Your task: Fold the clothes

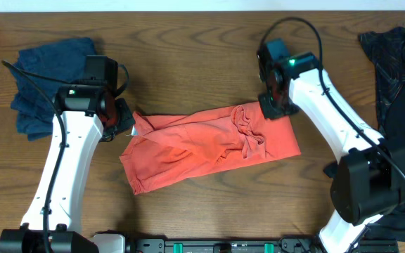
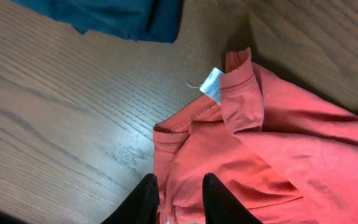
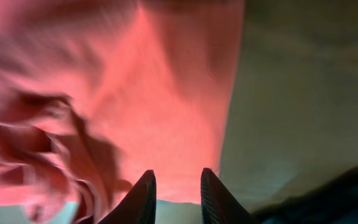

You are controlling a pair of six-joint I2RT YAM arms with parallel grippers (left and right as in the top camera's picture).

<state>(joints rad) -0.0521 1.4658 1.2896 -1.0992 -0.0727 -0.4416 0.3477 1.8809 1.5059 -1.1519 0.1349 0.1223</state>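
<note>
Soft, even light from above fills the overhead view, which is sharp throughout, with faint shadows beside the arms on the wooden table (image 1: 188, 42) and no glare. The left wrist view is bright and mostly crisp, with a dark shadow along the far edge of the coral-red shirt (image 2: 278, 143). The right wrist view is dim and blurred, the shirt smeared and the tabletop in grey shade.

Overhead: left arm (image 1: 62, 176) and right arm (image 1: 329, 112) cover their own jaws. The crumpled black fabric garment (image 1: 399, 77) runs off the right edge. The left arm overlaps the rumpled navy-blue fabric garment (image 1: 41, 77). Right wrist view is blurred. Print on the small white label (image 2: 212, 84) of the coral-red fabric shirt (image 2: 278, 143) is unreadable. Neither the left gripper (image 2: 178, 186) nor right gripper (image 3: 176, 183) clamps cloth; both hang part open above it.
</note>
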